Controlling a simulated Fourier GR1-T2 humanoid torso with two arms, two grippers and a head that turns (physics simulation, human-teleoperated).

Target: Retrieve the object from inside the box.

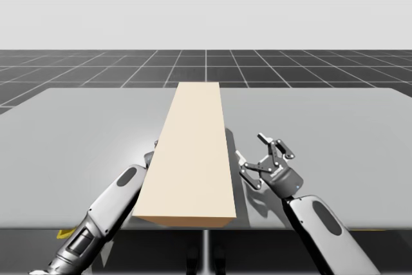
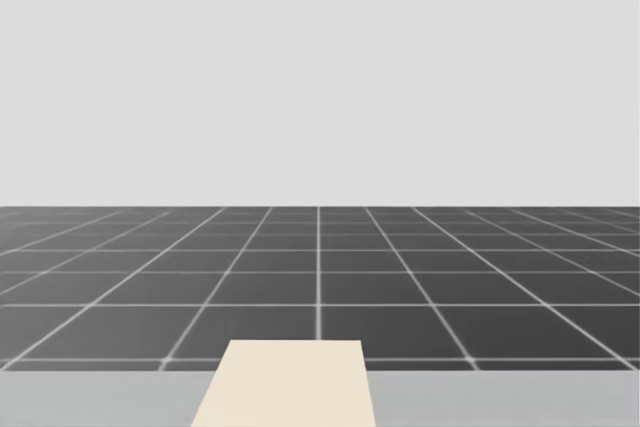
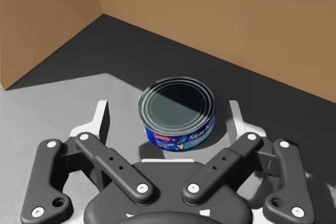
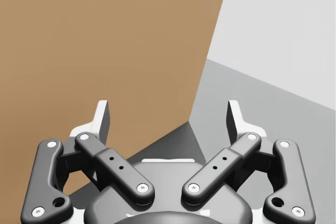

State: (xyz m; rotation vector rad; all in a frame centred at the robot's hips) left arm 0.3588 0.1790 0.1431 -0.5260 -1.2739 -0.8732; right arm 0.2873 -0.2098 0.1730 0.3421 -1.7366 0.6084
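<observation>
A long tan box [image 1: 193, 152] lies down the middle of the grey table [image 1: 77, 133]; its far end shows in the head view [image 2: 285, 387]. My left arm [image 1: 119, 194] reaches under the box's left side, where the box hides its gripper. In the left wrist view, a short round blue can [image 3: 177, 113] with a dark lid stands upright on the dark floor inside the box. My left gripper [image 3: 168, 113] is open, with the can between its fingertips [image 3: 103, 116], untouched. My right gripper [image 1: 254, 152] hangs open beside the box's right wall [image 4: 105, 51], holding nothing [image 4: 168, 113].
Brown inner walls [image 3: 210, 19] close in behind and beside the can. Bare grey tabletop [image 1: 335, 127] spreads on both sides of the box. The table's front edge [image 1: 270, 228] runs just under the box's near end.
</observation>
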